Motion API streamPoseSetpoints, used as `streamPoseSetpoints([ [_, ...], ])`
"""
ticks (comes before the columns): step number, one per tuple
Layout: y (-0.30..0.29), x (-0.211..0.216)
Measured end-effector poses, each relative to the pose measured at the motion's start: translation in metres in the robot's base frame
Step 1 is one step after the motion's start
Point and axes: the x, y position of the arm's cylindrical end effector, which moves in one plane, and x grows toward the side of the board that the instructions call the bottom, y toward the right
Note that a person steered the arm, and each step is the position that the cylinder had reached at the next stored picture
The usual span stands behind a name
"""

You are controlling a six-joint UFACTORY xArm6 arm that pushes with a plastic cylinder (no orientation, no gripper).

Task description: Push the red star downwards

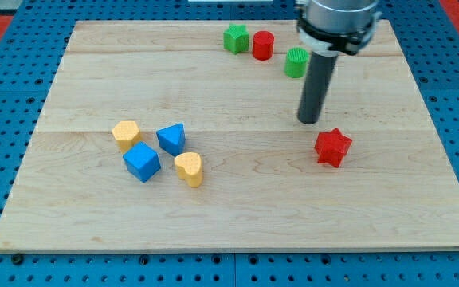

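Observation:
The red star (332, 147) lies on the wooden board (237, 215) at the view's right of centre. My tip (309, 121) stands just above and to the left of the star, a small gap apart from it. The dark rod rises from the tip to the arm's head at the view's top.
A green star-like block (235, 38), a red cylinder (263, 45) and a green cylinder (296, 62) sit near the top edge. At the left, a yellow block (125, 135), a blue triangular block (171, 138), a blue cube (141, 162) and a yellow heart (189, 169) cluster together.

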Motion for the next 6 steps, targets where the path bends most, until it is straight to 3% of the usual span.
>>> streamPoseSetpoints([
  [1,0.032,0.049],
  [3,0.089,0.033],
  [4,0.075,0.062],
  [6,0.038,0.054],
])
